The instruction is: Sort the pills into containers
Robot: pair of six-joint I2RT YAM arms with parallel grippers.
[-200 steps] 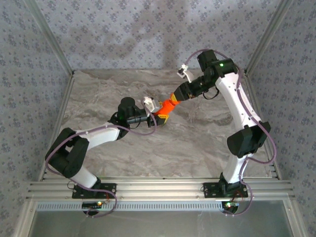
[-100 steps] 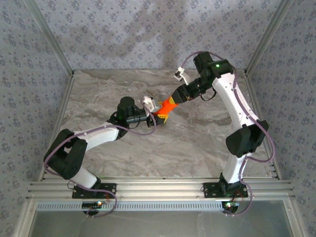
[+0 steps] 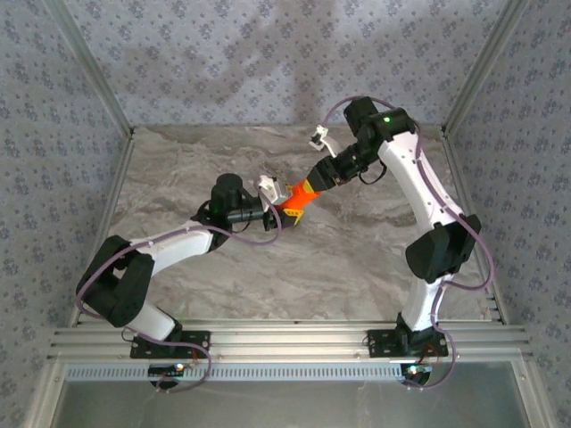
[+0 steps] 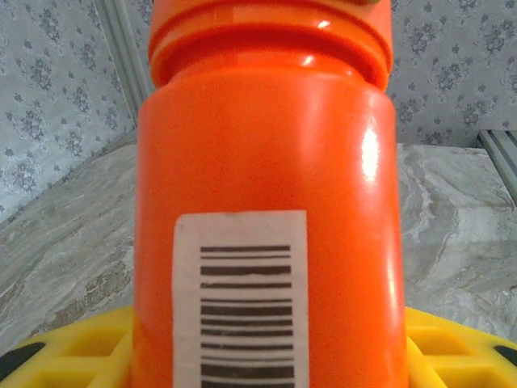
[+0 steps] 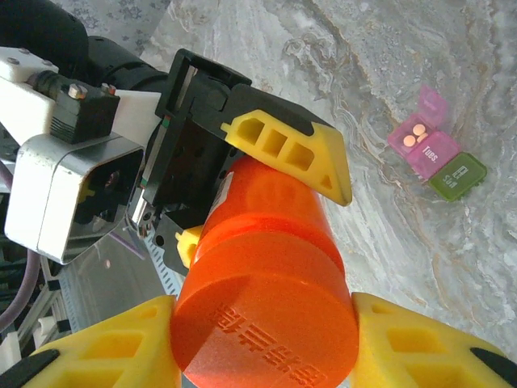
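An orange bottle (image 3: 300, 198) hangs tilted above the table between both arms. My left gripper (image 3: 287, 205) is shut on its body; in the left wrist view the barcode label (image 4: 242, 299) faces the camera, with yellow fingers (image 4: 65, 356) at both sides. My right gripper (image 5: 266, 339) is shut on the round orange cap (image 5: 262, 323), its yellow pads pressed against both sides of the cap. The containers (image 5: 436, 158) lie on the table below: the pink compartment (image 5: 420, 137) has its lid open with two pale pills (image 5: 418, 136) inside, and the green one (image 5: 458, 175) is closed.
The marble tabletop (image 3: 357, 259) is enclosed by patterned walls with metal posts (image 3: 89, 71) at the back corners. The aluminium rail (image 3: 285, 343) carrying the arm bases runs along the near edge.
My right arm has swung a little to the left and its wrist has turned while gripping the cap. The bottle and the left gripper have stayed almost in place.
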